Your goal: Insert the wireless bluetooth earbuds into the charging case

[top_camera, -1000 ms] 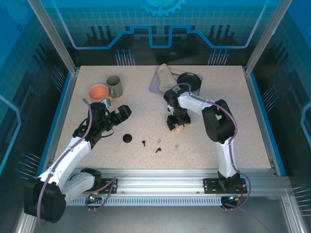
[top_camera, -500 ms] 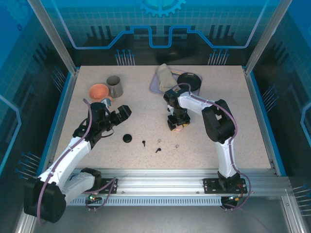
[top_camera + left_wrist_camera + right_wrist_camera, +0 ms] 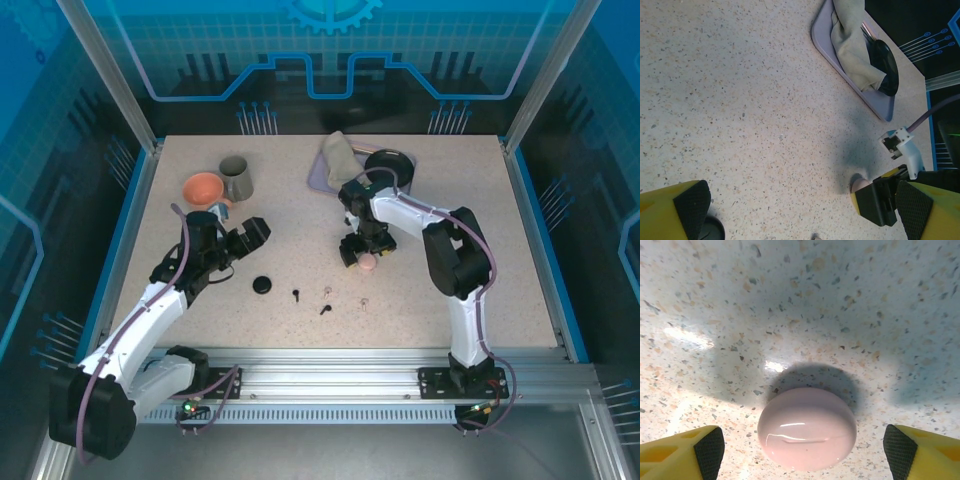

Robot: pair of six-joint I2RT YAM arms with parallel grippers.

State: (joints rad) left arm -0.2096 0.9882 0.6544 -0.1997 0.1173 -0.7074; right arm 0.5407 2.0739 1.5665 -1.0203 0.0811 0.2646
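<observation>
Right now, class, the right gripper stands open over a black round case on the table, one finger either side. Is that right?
Not quite. The round case under the right gripper is pale pink, not black; the right wrist view shows it. The rest holds: the gripper is open, one finger either side, and the case is on the table.

Top cam sat high behind both arm bases, tilted down, far enough back to take in the whole table [image 3: 300, 215]. Left wrist cam rode low over the left side and looked slantwise across the tabletop toward the tray [image 3: 877, 105], at mid range. Right wrist cam pointed almost straight down, very close on the pink case [image 3: 807, 427]. All three caught that case [image 3: 367, 262] [image 3: 858, 182]. Top and left wrist also shared the tray [image 3: 316, 180].
</observation>
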